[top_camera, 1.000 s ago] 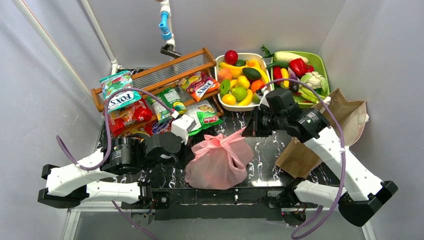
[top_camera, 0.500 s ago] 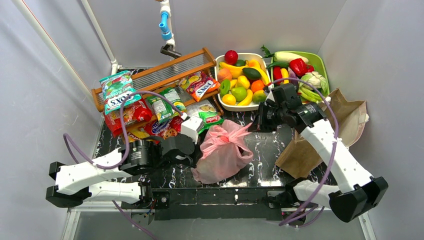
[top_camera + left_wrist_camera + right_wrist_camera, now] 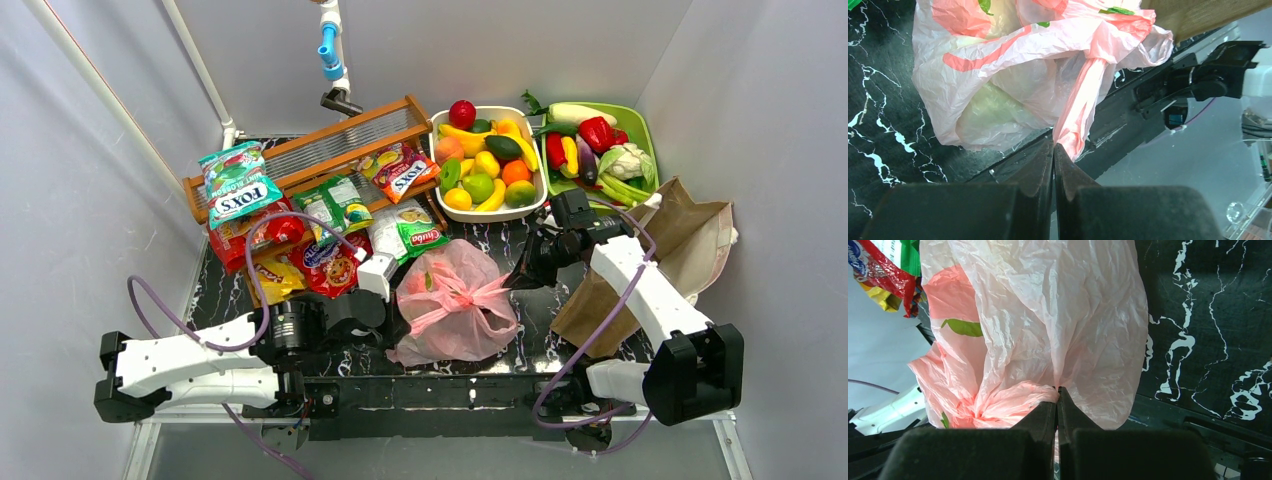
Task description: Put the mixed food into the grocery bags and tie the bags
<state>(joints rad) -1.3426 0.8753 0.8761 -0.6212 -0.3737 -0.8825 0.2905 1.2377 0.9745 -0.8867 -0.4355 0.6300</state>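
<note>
The pink bag (image 3: 455, 305) is thin, crinkled translucent plastic; the brown bag (image 3: 690, 235) at right is stiff matt paper. The desk (image 3: 535, 315) is glossy black marble-look with white veins. Snack packets (image 3: 330, 265) are shiny foil; the rack (image 3: 300, 140) at upper left is varnished wood

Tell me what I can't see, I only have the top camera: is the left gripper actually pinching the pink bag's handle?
Observer: Yes. In the left wrist view the left gripper is shut, with the end of a twisted handle of the pink bag pinched at its very tips.
Operator: And the right one?
Observer: The right wrist view shows the right gripper shut on a gathered bunch of the bag's plastic.
Operator: Anything visible inside?
Observer: Only a pale greenish shape through the plastic; I cannot tell what it is.
</note>
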